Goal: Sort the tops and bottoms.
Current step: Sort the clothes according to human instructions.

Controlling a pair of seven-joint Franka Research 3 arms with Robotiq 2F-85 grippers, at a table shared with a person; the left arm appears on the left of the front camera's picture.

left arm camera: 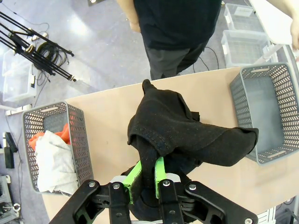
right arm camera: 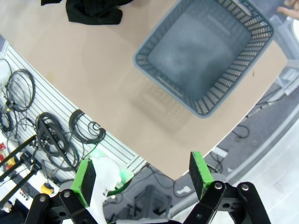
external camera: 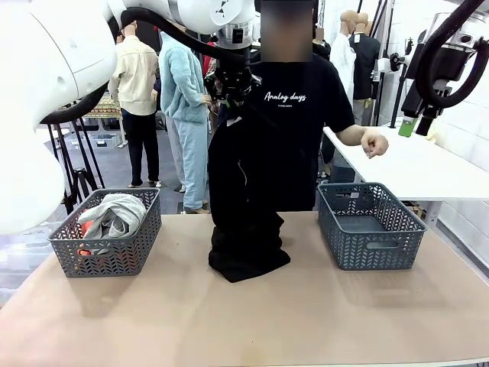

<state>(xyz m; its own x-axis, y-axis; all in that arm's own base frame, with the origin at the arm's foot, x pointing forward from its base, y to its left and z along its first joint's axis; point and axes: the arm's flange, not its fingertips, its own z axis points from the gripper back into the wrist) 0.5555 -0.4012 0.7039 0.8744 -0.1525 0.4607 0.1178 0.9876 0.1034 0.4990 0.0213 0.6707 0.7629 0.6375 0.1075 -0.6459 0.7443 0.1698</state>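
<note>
Hanging from the left gripper (external camera: 233, 88), which is raised high over the middle of the light brown table (external camera: 321, 321), a plain black cloth bottom garment (external camera: 244, 191) drops straight down, its lower end bunched on the tabletop between the two baskets. The left wrist view shows this claw clenched, its green pads (left arm camera: 160, 169) pinched on a fold of the black cloth (the rest spreads out below them). The grey plastic lattice basket on the left (external camera: 72, 256) holds a pale grey soft top (external camera: 118, 210), with a red-orange top (left arm camera: 64, 133) showing beside it. The matching grey basket on the right (external camera: 382, 256) stands well apart from the garment. The right gripper (right arm camera: 143, 175) hangs above the table's edge near that basket, jaws spread wide, grasping nothing. A person in a black T-shirt with white script (external camera: 294, 115) stands behind the table.
</note>
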